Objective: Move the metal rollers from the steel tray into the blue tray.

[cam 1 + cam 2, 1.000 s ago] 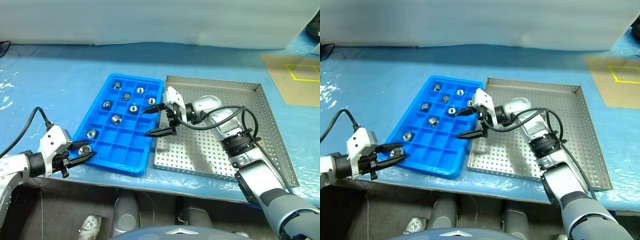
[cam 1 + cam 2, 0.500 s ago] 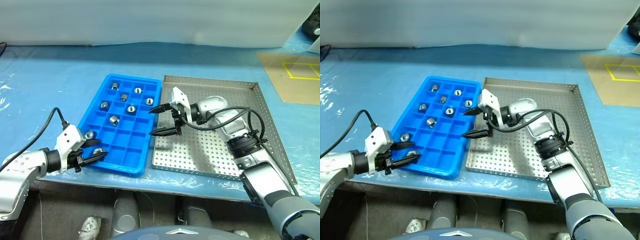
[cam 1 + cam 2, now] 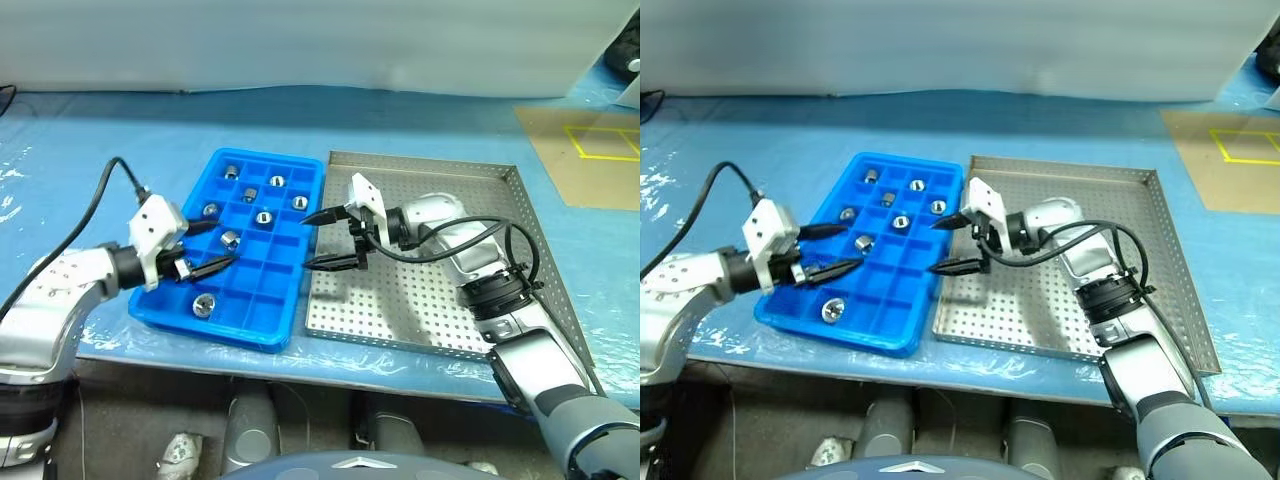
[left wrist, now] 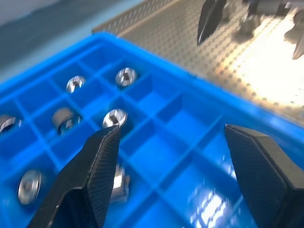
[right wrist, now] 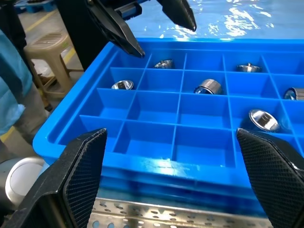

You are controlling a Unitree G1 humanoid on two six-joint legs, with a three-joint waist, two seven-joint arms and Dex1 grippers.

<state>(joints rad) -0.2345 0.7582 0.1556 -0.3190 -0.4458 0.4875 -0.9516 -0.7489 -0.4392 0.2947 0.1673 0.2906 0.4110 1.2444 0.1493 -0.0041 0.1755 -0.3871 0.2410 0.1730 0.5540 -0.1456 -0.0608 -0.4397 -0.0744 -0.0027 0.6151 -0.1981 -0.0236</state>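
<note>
The left gripper [image 3: 213, 247] hovers open and empty over the blue tray [image 3: 262, 325] at centre-left, where the metal rollers [image 3: 204, 304] sit in compartments. The right gripper [image 3: 325, 240], wide open and empty, hangs at the steel tray [image 3: 430, 320]'s left edge.

Looks like workshop or factory floor to me: bench under blue plastic sheeting [image 3: 120, 140], yellow floor-marking tape [image 3: 605, 140] at 2 o'clock, plastic stool [image 5: 45, 52] on concrete floor, perforated steel tray [image 3: 540, 250], blue tray [image 3: 290, 300].
</note>
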